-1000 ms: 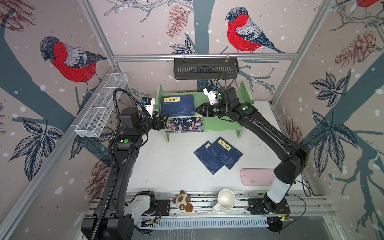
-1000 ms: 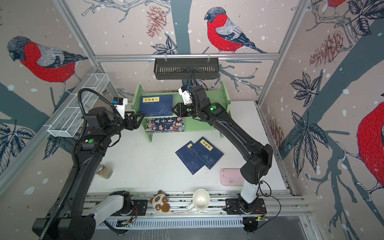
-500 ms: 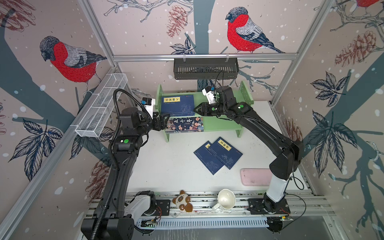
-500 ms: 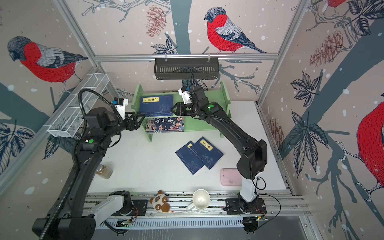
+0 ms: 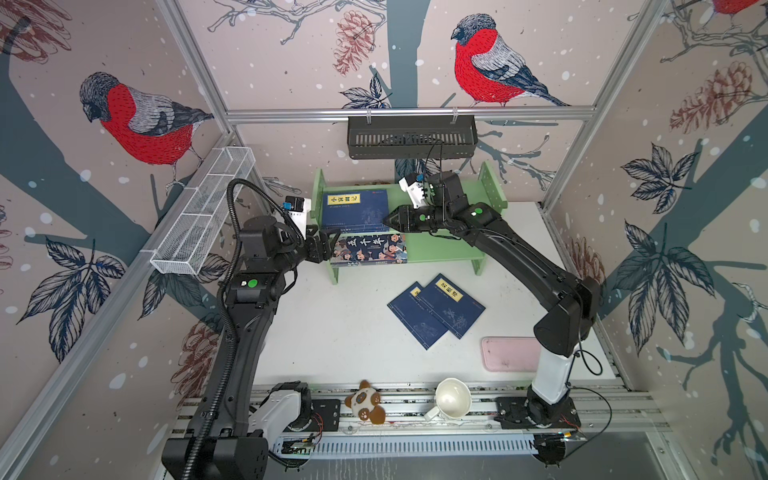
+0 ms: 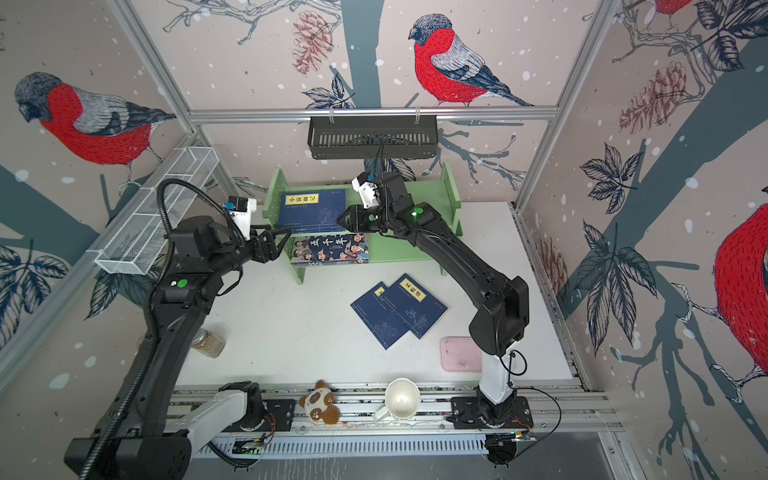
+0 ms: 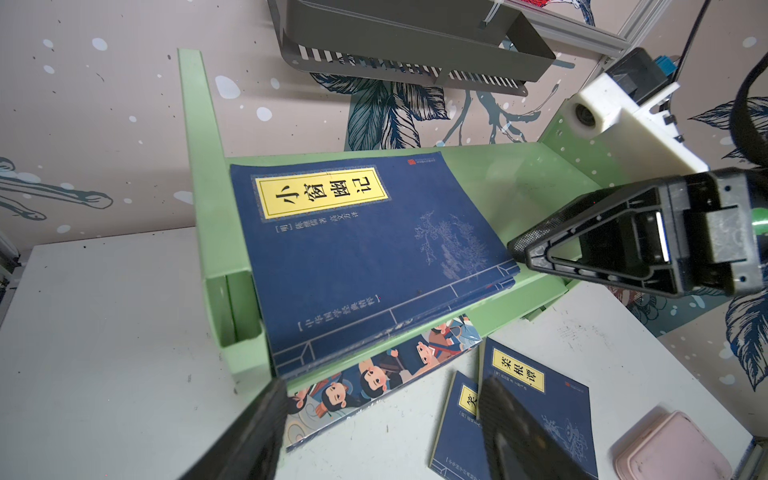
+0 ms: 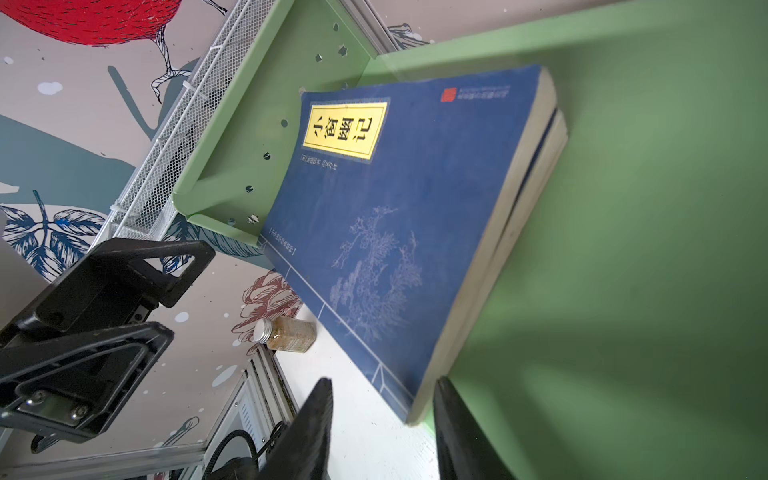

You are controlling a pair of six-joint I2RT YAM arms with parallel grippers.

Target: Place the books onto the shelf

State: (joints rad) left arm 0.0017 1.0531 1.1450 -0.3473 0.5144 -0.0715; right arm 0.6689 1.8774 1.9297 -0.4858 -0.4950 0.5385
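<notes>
In both top views the green shelf stands at the upper centre of the frame, against the back wall. A navy stack lies flat on the left part of its upper tier, and the right wrist view shows it to be two books, one on the other. The cartoon book lies flat on the lower tier, just below the stack. A loose pair of navy books overlaps on the white table near the middle of the frame, apart from the shelf.

The right gripper reaches in from the right. Its tips are at the stack's right edge and its jaws stand narrowly apart with nothing between them. The left gripper sits at the shelf's left end, level with the cartoon book, jaws wide and empty. Whether a fingertip touches that book's edge is hard to tell.
</notes>
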